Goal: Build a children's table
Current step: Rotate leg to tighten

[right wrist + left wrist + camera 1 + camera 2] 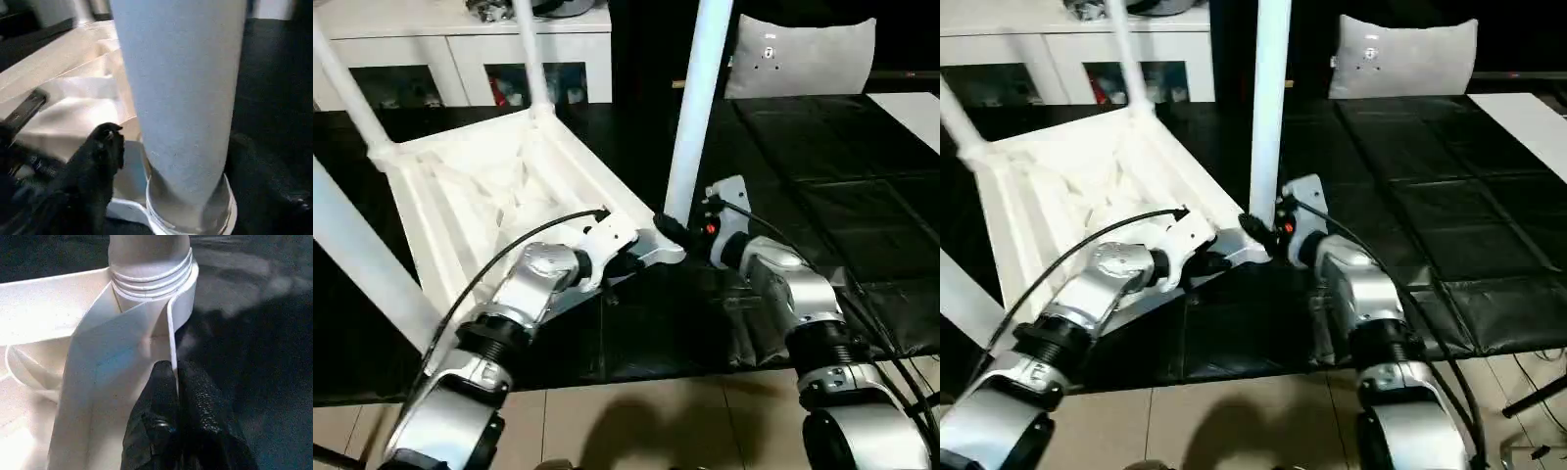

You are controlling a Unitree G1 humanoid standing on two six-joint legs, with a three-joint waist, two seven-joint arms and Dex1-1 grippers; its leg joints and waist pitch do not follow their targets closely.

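Note:
The children's table (489, 186) lies upside down on black mats, its ribbed underside facing up. Three white legs stand in its sockets at the back (530, 54), the far left (347, 88) and the near left (362, 255). A fourth leg (695, 108) rises from the near right corner socket (151, 269). My left gripper (173, 369) is shut on the thin rim wall of the table just below that socket. My right gripper (677, 233) is at the base of this leg, open, with one black finger (105, 147) standing a little off the leg's side.
A white cabinet with glass doors (460, 49) stands behind the table. A grey cushion (798, 59) leans at the back right. Black padded mats (842, 196) cover the ground to the right, with a white sheet (915, 113) at their far edge. Beige tiles (656, 421) lie in front.

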